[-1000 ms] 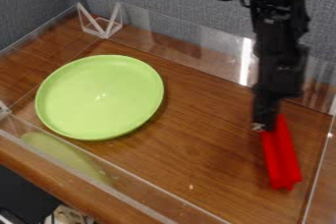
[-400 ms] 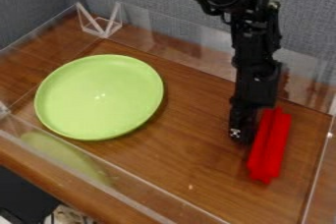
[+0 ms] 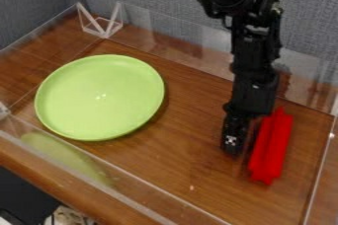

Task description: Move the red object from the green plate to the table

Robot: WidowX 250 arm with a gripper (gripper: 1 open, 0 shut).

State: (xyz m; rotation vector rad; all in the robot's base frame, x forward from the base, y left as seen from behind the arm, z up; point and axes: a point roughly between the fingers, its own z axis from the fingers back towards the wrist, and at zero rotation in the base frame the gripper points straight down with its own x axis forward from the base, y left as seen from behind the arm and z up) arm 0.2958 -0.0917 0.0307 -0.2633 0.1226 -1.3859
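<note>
On glossy wood table (grained): matte red bar.

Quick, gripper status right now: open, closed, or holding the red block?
Gripper: not holding anything. The red object lies on the table beside it. How far the fingers are open cannot be told.

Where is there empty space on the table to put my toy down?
The table is bare between the green plate and the gripper, and along the near clear wall. The plate itself holds nothing. The right end is crowded: the red object lies right beside the gripper, close to the wall. A small wire stand fills the far left corner.
</note>
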